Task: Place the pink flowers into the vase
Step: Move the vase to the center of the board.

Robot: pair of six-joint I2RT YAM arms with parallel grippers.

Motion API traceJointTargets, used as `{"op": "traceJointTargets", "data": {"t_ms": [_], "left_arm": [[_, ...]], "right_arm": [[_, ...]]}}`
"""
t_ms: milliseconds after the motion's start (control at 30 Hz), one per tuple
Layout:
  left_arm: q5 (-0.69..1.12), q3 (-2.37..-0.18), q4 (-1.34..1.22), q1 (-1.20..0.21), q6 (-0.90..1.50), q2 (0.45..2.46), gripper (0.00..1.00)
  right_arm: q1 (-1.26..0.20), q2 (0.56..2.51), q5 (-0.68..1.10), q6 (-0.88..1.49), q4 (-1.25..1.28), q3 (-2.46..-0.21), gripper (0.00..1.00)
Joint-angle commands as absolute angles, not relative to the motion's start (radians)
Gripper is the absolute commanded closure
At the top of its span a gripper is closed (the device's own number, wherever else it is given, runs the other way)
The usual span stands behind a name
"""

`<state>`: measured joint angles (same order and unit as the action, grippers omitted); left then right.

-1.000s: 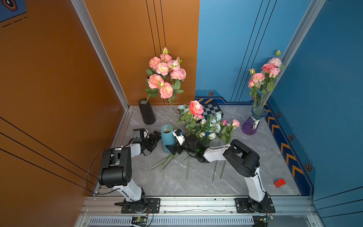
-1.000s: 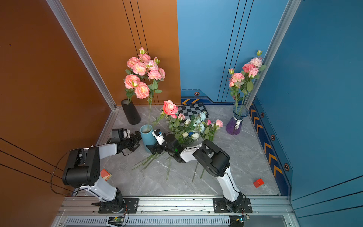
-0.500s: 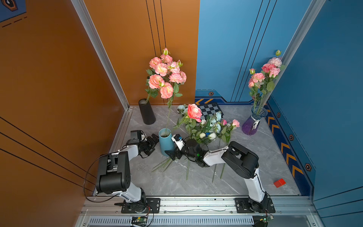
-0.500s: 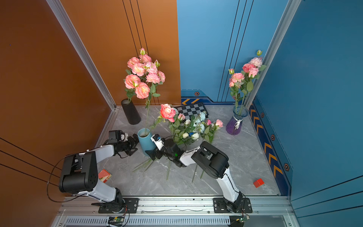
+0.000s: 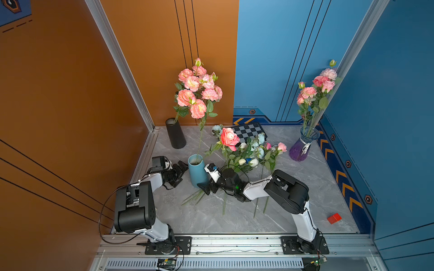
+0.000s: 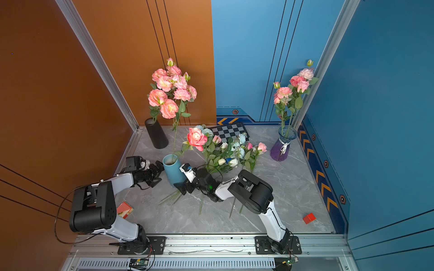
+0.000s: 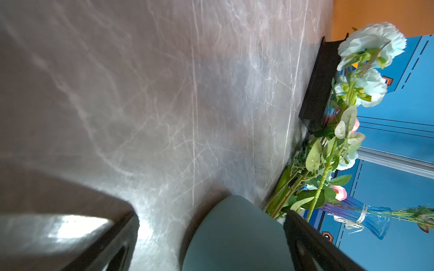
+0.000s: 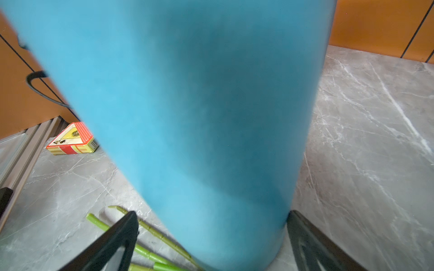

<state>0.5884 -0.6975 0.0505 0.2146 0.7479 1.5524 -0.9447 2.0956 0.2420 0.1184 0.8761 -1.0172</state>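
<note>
Both spread and empty, my right claw (image 5: 203, 187) beats the left claw (image 5: 180, 167) to the loose pink flowers (image 5: 229, 138) lying at its 1 o'clock, stems trailing toward 7.

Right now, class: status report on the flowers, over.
Left hand, right hand open, flanking teal vase. One pink flower in. Loose pink flowers among white, blue blooms.

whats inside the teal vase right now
One thin green stem stands in the teal vase, rising to the pink blooms above. The vase's wall hides its lower end and the bottom inside.
</note>
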Motion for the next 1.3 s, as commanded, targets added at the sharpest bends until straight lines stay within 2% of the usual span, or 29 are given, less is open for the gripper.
{"op": "traceJointTargets", "data": {"t_ms": [0, 933, 1267], "left_arm": [[0.541, -0.680, 0.164, 0.232, 0.715, 1.578, 0.01], [0.536, -0.726, 0.237, 0.275, 0.672, 1.559, 0.01], [0.493, -0.757, 0.314, 0.298, 0.615, 1.473, 0.01]], "right_arm": [[-0.959, 2.081, 0.257, 0.094, 0.909, -1.000, 0.00], [-0.959, 1.945, 0.202, 0.041, 0.889, -0.883, 0.00], [-0.954, 1.819, 0.150, 0.001, 0.817, -0.816, 0.00]]}}
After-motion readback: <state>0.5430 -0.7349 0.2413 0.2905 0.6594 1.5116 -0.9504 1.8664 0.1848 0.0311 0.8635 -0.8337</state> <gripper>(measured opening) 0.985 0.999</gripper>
